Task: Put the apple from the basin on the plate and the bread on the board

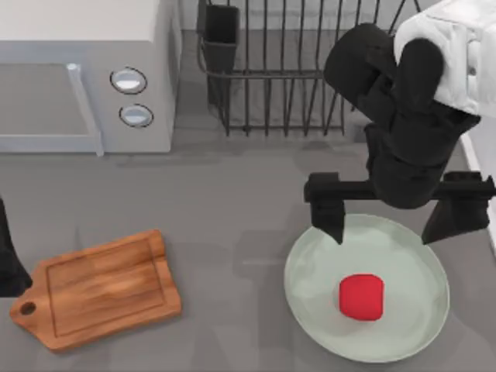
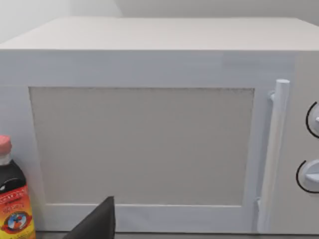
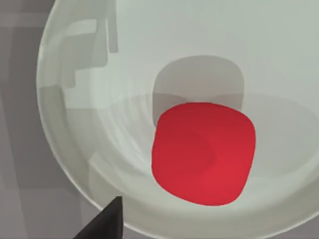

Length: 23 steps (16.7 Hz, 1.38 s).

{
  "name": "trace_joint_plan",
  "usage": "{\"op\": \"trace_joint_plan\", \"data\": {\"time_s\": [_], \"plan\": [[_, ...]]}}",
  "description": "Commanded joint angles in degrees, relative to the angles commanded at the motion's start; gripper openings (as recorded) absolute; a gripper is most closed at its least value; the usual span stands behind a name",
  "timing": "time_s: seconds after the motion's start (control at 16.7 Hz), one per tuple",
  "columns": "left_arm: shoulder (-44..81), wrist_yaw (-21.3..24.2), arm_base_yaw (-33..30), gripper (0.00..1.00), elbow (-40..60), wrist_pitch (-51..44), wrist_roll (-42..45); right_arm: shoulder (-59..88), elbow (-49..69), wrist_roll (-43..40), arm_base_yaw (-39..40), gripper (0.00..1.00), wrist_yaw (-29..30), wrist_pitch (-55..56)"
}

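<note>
Top view: the apple [image 1: 361,297] sits on the plate [image 1: 310,267], right gripper [image 1: 399,217] fingers spread wide above, holding nothing; the board [image 1: 101,288] is bare. Left wrist view: a microwave [image 2: 149,134]; left fingers can't be judged. Right wrist view: apple resting free on the plate; bread step remains

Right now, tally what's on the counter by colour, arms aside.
Red: 1, the apple lying on the plate
Mint green: 1, the plate
Brown wood: 1, the board
White: 1, the microwave
Black: 1, the wire rack
Dark with red cap: 1, the sauce bottle beside the microwave
Total: 6
</note>
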Motion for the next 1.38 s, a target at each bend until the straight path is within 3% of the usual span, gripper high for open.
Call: {"op": "trace_joint_plan", "data": {"time_s": [0.3,0.6,1.38], "plan": [[0.0,0.0,0.0,1.0,0.0,0.0,0.0,-0.41,-0.42,-0.2,-0.28,1.0,0.0,0.38],[0.0,0.0,0.0,1.0,0.0,0.0,0.0,-9.83,-8.45,-3.75,-3.74,1.0,0.0,7.15],[0.0,0.0,0.0,1.0,0.0,0.0,0.0,-71.05,-56.03,-24.72,-24.22,1.0,-0.01,47.14]]}}
